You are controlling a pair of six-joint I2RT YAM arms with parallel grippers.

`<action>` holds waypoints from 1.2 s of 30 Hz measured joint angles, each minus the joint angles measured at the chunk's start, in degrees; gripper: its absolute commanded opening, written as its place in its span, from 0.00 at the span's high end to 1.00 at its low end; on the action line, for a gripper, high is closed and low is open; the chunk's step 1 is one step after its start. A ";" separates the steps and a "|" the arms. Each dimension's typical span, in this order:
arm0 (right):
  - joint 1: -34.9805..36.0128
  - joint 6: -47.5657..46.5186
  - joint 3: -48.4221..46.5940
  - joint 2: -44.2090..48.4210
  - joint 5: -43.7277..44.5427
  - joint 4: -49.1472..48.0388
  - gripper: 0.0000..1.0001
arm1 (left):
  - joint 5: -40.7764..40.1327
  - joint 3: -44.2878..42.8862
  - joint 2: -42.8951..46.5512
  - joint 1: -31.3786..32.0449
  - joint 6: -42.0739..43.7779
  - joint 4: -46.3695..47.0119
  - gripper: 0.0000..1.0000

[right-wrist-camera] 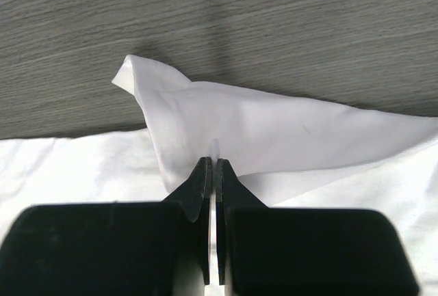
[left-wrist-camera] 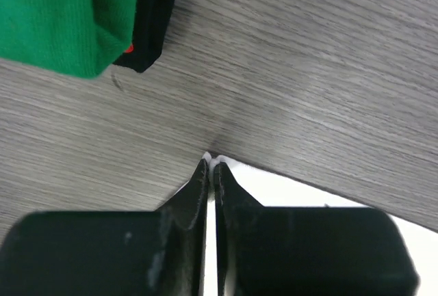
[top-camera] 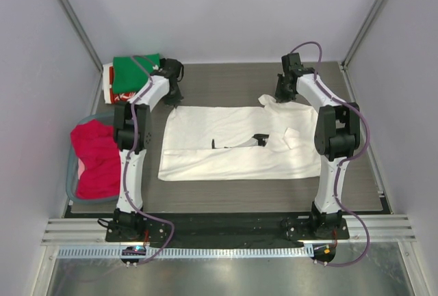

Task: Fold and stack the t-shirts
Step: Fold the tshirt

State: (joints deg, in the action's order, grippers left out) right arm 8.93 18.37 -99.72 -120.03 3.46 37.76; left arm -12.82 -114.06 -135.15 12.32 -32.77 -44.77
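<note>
the white t-shirt lay spread flat across the middle of the table, its small black print partly lost in a crease. the left gripper sat at the shirt's far left corner, jaws pressed together with only a thin sliver of white cloth showing between the tips; how much fabric it had was hard to make out. the right gripper was at the shirt's far edge, right of the middle, jaws closed on a raised peak of the same shirt, which stood up off the surface. at the table's far left corner a green t-shirt lay on a red-and-white t-shirt, with a black t-shirt beside the green, mostly hidden. a red/pink t-shirt filled the grey-blue tub at the left edge, partly covered by the left arm.
</note>
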 measured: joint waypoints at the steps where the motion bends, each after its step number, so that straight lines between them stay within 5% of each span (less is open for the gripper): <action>1: 0.00 0.02 0.00 0.00 0.00 0.02 0.99 | 0.17 -0.04 -0.02 -0.02 0.02 0.00 1.00; 9: 0.00 0.26 1.81 4.55 1.36 0.66 0.99 | 0.94 4.96 3.76 -0.11 -0.09 0.33 1.00; 22: -0.02 5.73 29.83 32.15 8.81 -0.15 0.99 | 1.05 31.43 32.24 -0.11 -1.75 6.86 1.00; 29: -0.09 11.54 42.42 45.33 13.88 0.48 0.99 | 1.88 44.76 37.27 -0.07 -1.77 11.96 1.00; 36: -1.92 13.97 43.67 52.48 14.29 -0.39 0.99 | 2.34 46.73 39.39 0.39 -1.20 15.54 1.00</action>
State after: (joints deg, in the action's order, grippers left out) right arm 7.01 32.34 -56.05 -67.55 17.76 37.36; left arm -10.48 -67.33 -95.77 12.71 -33.98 -29.23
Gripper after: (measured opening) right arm 0.040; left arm 0.011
